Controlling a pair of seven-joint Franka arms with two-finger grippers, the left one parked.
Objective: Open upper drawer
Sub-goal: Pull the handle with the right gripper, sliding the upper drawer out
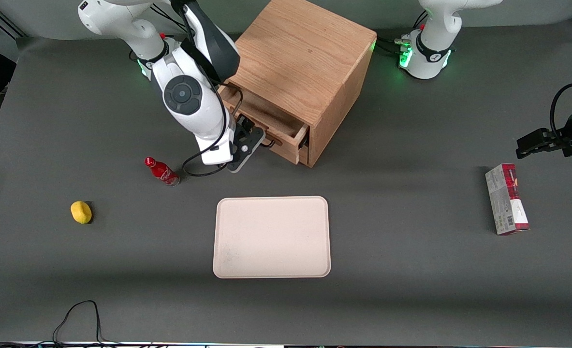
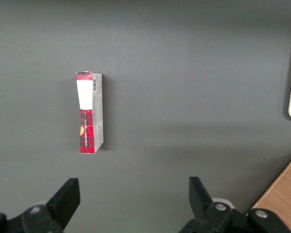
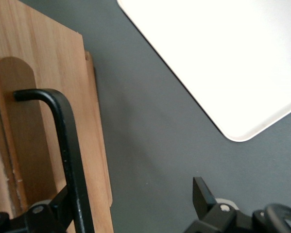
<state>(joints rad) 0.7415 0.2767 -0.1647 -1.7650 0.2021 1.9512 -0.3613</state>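
One oak cabinet (image 1: 310,63), its upper drawer (image 1: 271,124) pulled partly out toward the front camera. Gripper (image 1: 253,137) at the drawer front, fingers spread wide, the black handle (image 3: 70,150) between them, unclamped.

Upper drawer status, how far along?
Done: the light oak upper drawer with black wire handle is pulled partway out of the boxy oak cabinet. In hand: the end effector sits at its handle, fingers straddling it, open. Left: maybe further pull, then retreat.
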